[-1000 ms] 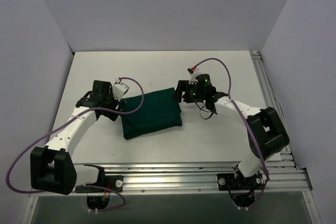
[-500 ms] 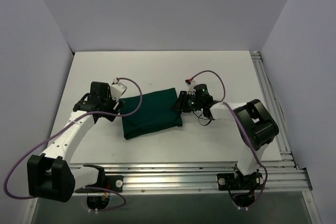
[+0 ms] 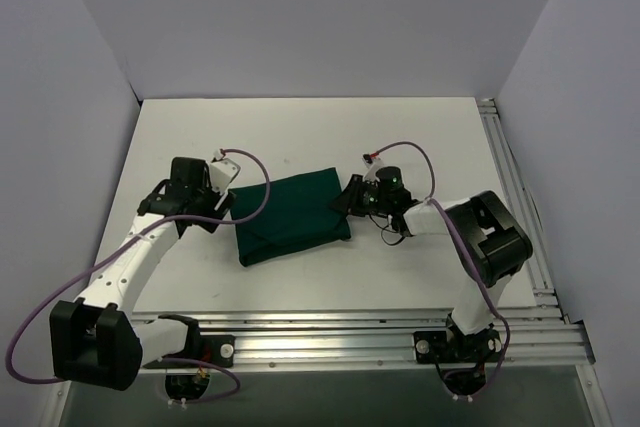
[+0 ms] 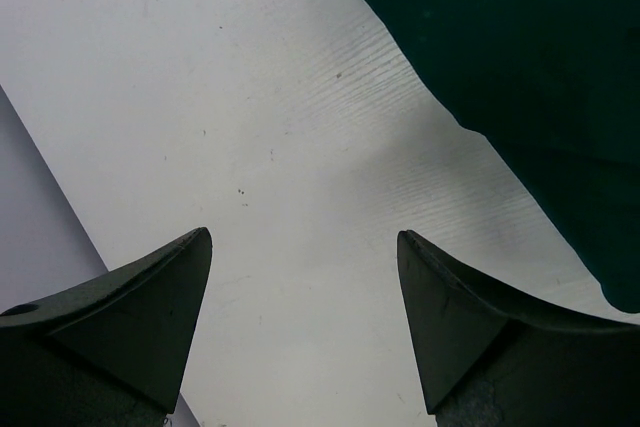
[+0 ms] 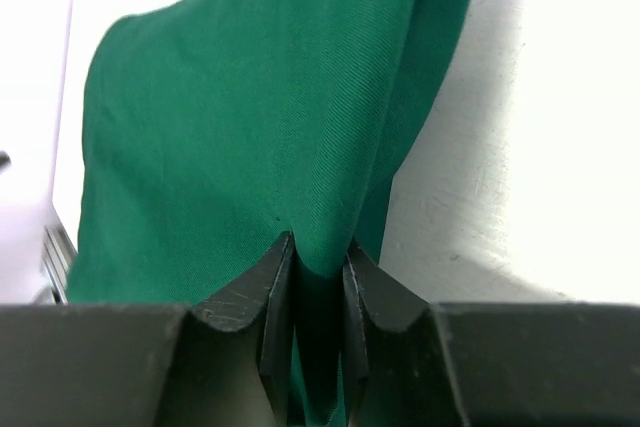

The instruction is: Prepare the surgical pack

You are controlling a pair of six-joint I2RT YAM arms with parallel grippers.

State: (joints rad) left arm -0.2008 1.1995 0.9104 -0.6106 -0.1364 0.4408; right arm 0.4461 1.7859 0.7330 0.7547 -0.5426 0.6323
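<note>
- Item, green drape (image 3: pixel 290 217): I see it folded into a flat, roughly rectangular bundle lying on the white table (image 3: pixel 300 137), about midway between the two arms. It sits at a slight angle, its right end farther from the arm bases.
- Right tool (image 5: pixel 318 247): I find it at the right edge of the bundle. In the right wrist view its two dark fingers (image 5: pixel 268 292) stand close together with a raised fold of the green cloth pinched between them. The cloth rises away from the fingers in a smooth sheet, with a second layer hanging at its right side.
- Left tool (image 4: pixel 302 237): its fingers stand wide apart with nothing between them. It is well above bare table just beside the left edge of the bundle. In the left wrist view the dark cloth fills the upper right corner, clear of both fingers.
- Contents of the bundle: I cannot tell, since only the outer cloth shows.
</note>
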